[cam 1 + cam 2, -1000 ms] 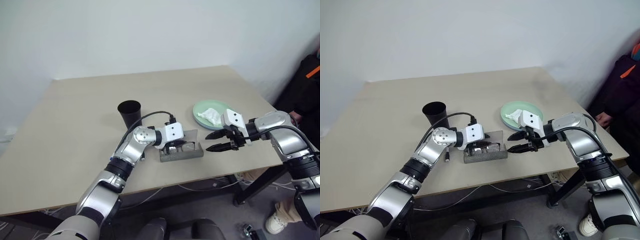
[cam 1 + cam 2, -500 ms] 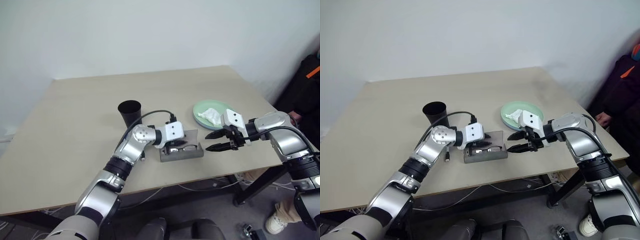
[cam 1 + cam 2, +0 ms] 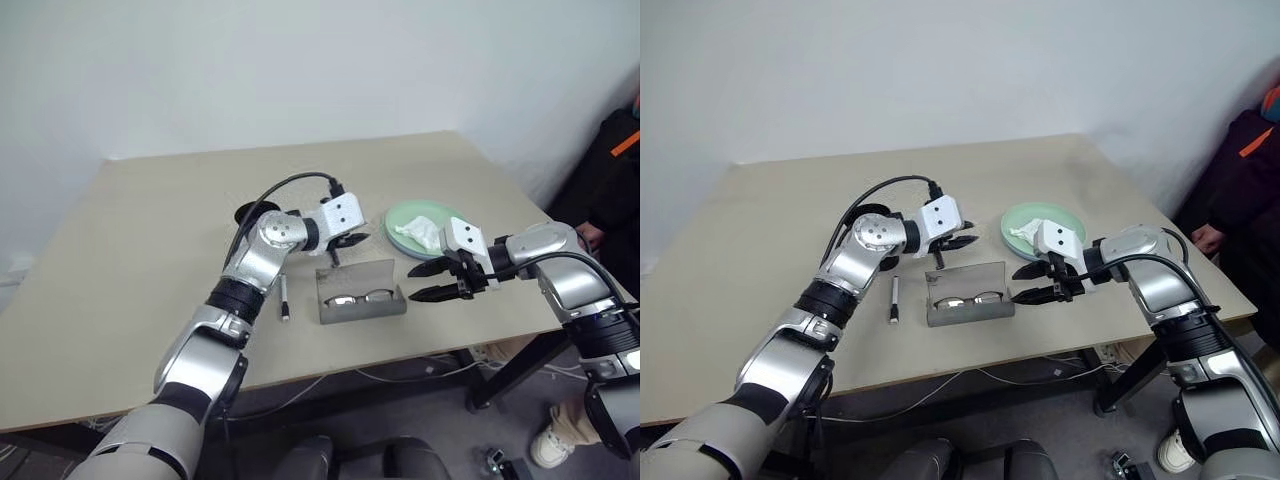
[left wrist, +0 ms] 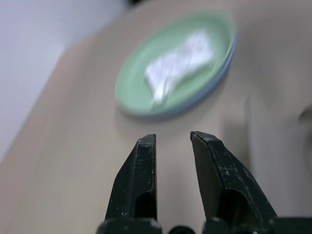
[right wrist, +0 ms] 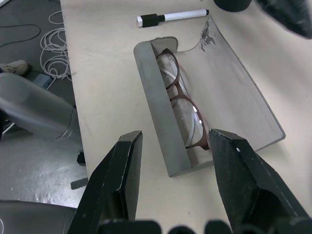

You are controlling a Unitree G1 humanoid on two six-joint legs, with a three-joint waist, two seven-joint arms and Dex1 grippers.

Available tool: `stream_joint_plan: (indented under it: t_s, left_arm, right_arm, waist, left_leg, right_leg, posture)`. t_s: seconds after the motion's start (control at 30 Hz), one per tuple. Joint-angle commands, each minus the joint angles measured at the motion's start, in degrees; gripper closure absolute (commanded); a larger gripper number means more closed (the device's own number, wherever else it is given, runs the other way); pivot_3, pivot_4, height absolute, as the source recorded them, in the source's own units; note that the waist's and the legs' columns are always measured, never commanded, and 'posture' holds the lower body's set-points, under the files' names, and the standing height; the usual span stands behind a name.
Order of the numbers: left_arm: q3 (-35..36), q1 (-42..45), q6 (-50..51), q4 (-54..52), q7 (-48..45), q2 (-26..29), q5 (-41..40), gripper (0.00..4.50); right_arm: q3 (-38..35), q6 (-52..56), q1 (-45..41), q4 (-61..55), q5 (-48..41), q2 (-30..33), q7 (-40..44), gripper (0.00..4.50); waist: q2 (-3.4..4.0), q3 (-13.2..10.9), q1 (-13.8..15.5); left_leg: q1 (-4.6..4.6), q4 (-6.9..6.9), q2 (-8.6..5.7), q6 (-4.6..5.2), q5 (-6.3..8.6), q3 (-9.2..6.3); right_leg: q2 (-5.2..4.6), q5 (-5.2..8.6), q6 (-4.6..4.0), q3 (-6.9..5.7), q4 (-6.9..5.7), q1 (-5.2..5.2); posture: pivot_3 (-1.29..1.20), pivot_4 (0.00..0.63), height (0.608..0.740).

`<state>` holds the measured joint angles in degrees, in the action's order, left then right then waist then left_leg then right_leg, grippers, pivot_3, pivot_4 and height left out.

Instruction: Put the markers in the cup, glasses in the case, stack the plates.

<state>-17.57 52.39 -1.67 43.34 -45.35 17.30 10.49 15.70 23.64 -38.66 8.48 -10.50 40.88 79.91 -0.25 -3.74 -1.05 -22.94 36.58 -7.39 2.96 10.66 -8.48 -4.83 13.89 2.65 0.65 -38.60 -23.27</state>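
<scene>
Glasses are in the open case; a marker and the lid are left.
Head views: I see one marker lying on the desk beside the case, cup behind my left arm. Left wrist: left gripper empty, fingers slightly apart, facing the stacked plates with tissue. Right wrist: right gripper fingers spread over the case.

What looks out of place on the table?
A crumpled white tissue lies on the green plate. One marker lies loose beside the open case, outside the cup.
</scene>
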Motion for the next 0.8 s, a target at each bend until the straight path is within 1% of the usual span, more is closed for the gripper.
stream_joint_plan:
  t_s: [0.03, 0.13, 0.27, 0.4, 0.43, 0.53, 0.7, 0.8]
  left_arm:
    - [0.3, 3.1, -2.4, 5.9, 3.0, 0.0, 1.6, 3.69]
    - [0.5, 3.5, -4.0, 9.6, 3.1, 0.1, 2.2, 4.47]
    - [0.9, 3.3, -5.1, 10.9, 1.9, -0.1, 1.8, 4.47]
    - [0.9, 1.8, -4.9, 7.7, -2.7, -0.1, 0.3, 4.47]
    - [0.8, 1.0, -4.6, 5.8, -4.7, 0.0, -0.3, 4.47]
    - [-0.2, -2.8, -0.8, -4.5, -13.8, 1.6, -2.9, 4.47]
    - [-3.4, -10.2, 8.8, -22.5, -26.3, 7.5, -5.1, 4.47]
    - [-4.5, -13.1, 12.9, -29.5, -29.4, 10.0, -5.8, 4.47]
  right_arm:
    - [-0.7, -0.9, -1.7, -0.7, -0.1, 0.1, 0.1, 2.15]
    - [-1.0, -0.8, -1.5, -1.0, -0.2, 0.5, 0.2, 2.15]
    - [-1.6, -0.6, -1.0, -1.4, -0.4, 1.8, 0.6, 2.15]
    - [-2.0, -0.3, -0.7, -1.8, -0.6, 2.7, 0.5, 2.15]
    - [-2.1, -0.2, -0.4, -2.0, -0.8, 2.9, 0.5, 2.15]
    - [-2.4, 0.2, 0.0, -2.6, -1.1, 3.7, 0.6, 2.15]
    - [-2.5, 0.3, 0.2, -2.5, -1.2, 4.0, 0.4, 2.15]
    - [-2.4, 0.3, 0.1, -2.4, -1.1, 4.0, 0.3, 2.15]
  waist:
    - [-0.01, 0.0, 0.0]
    - [-0.03, 0.0, 0.1]
    - [-0.03, 0.0, 0.1]
    - [-0.03, 0.0, 0.0]
    - [-0.03, 0.0, 0.0]
    - [-0.02, 0.0, -0.1]
    - [0.02, 0.0, -0.4]
    - [0.04, 0.0, -0.2]
  left_leg:
    - [-0.03, 0.0, -0.01, 0.0, 0.0, 0.0]
    - [-0.1, 0.02, -0.04, 0.01, 0.0, -0.01]
    - [-0.12, 0.04, -0.05, 0.01, 0.0, -0.01]
    - [-0.12, 0.03, -0.04, 0.01, 0.0, -0.02]
    - [-0.13, 0.03, -0.04, 0.01, 0.0, -0.02]
    - [-0.15, 0.01, -0.04, 0.01, 0.01, -0.02]
    - [-0.13, -0.04, 0.02, 0.02, 0.01, 0.03]
    - [-0.08, -0.03, 0.04, 0.02, 0.01, 0.01]
  right_leg:
    - [0.0, 0.0, 0.0, 0.0, 0.0, -0.02]
    - [0.0, 0.0, 0.01, -0.03, 0.01, -0.08]
    - [-0.02, 0.0, 0.01, -0.04, 0.01, -0.08]
    - [-0.04, 0.0, 0.01, -0.05, 0.01, -0.08]
    - [-0.04, 0.0, 0.01, -0.05, 0.01, -0.09]
    - [-0.06, 0.0, 0.01, -0.04, 0.03, -0.1]
    - [0.0, 0.0, 0.0, 0.03, 0.01, -0.17]
    - [0.01, 0.0, -0.02, 0.03, -0.01, -0.12]
  posture:
    - [0.0, 0.0, 0.74]
    - [0.0, 0.0, 0.74]
    - [0.0, 0.0, 0.74]
    - [0.0, 0.0, 0.74]
    - [0.0, 0.0, 0.74]
    - [0.0, 0.0, 0.74]
    - [0.0, 0.0, 0.74]
    - [0.0, 0.0, 0.74]
